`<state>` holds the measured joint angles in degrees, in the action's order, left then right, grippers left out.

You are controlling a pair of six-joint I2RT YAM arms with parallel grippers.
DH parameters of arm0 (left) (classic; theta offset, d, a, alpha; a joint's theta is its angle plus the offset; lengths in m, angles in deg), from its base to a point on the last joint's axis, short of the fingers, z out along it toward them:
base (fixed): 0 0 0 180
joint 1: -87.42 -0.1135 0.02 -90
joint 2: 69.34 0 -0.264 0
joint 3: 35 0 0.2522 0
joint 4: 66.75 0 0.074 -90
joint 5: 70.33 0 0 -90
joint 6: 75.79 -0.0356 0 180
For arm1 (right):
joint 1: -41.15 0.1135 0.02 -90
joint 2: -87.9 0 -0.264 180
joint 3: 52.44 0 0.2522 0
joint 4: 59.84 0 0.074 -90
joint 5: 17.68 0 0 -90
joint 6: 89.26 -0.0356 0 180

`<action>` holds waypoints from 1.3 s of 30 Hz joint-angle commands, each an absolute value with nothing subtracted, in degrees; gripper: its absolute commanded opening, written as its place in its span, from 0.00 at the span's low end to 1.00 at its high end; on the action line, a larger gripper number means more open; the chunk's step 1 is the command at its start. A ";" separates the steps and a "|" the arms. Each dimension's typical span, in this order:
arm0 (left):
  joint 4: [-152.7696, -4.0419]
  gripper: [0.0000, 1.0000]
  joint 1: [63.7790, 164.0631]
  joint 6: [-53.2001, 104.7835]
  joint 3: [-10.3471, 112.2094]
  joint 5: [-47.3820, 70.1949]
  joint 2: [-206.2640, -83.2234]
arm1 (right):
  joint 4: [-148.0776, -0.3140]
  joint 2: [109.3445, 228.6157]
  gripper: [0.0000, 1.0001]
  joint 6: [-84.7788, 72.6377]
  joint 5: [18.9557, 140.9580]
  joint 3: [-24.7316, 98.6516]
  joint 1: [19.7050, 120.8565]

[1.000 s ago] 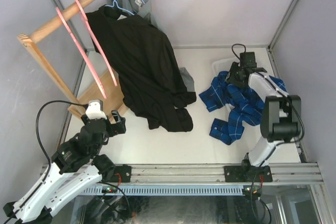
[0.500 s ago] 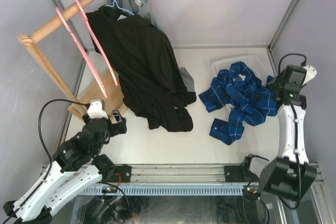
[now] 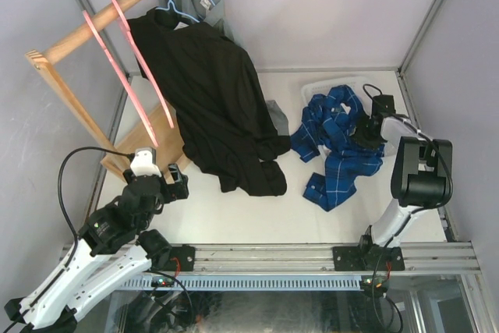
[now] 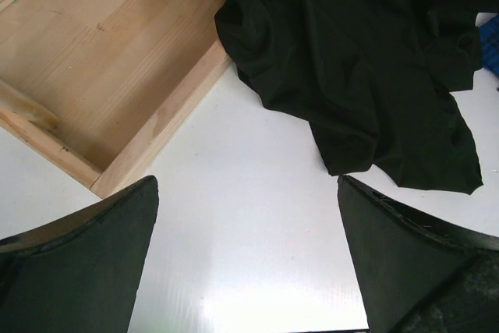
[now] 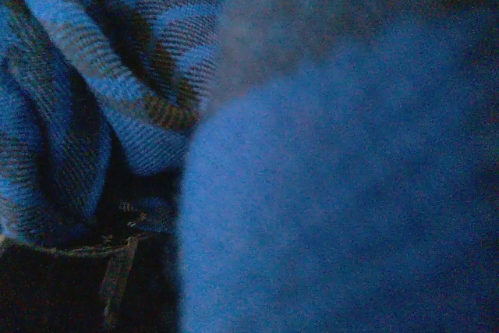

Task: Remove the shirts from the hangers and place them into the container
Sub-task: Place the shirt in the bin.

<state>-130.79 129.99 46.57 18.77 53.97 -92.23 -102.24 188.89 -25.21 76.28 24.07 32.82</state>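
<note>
Since the earlier frames, the right arm has swung back in from the 3 o'clock edge. The plaid shirt [image 3: 335, 134] has slid toward 10 o'clock and bunched over the container [image 3: 312, 86], of which only the far rim shows. The right gripper [image 3: 366, 132] sits deep in that heap. Its wrist view is filled with blurred plaid cloth, so I cannot tell whether its fingers are pinching or apart.

The left gripper [image 3: 160, 185] hangs at 8 o'clock with its fingers spread wide over bare table, holding nothing.

The step in hand looks like stowing the plaid shirt, which is only partly done, since a fold trails onto the table toward 6 o'clock. The next move likely calls for gathering that fold in. The black shirt [image 3: 210, 91], at 11 o'clock, hangs on the rack [image 3: 93, 25].
</note>
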 commanded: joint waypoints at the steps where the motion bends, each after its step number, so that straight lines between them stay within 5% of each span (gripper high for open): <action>1: -129.31 1.00 129.61 46.10 20.63 54.63 -92.21 | -102.40 188.96 0.52 -24.89 74.73 22.10 32.72; 14: -128.87 0.99 129.63 45.65 20.94 53.62 -94.14 | -110.11 153.04 0.54 -14.59 78.98 24.95 34.64; 19: -128.87 0.99 129.61 45.59 20.82 53.66 -93.28 | -111.19 142.80 0.58 -16.18 77.98 18.12 47.93; 24: -128.76 0.99 129.61 45.48 20.76 53.72 -92.94 | -113.47 137.38 0.59 -30.94 61.24 9.12 68.13; 30: -128.51 0.99 129.63 45.28 20.75 53.28 -93.15 | -114.82 142.99 0.64 -49.14 42.72 0.92 85.82; 39: -128.71 0.99 129.61 45.28 20.77 53.71 -92.82 | -101.28 163.22 0.72 -48.97 48.98 -0.39 85.21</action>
<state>-130.75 129.99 46.11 18.77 53.73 -93.28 -108.80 158.75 -46.00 49.33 -0.85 86.71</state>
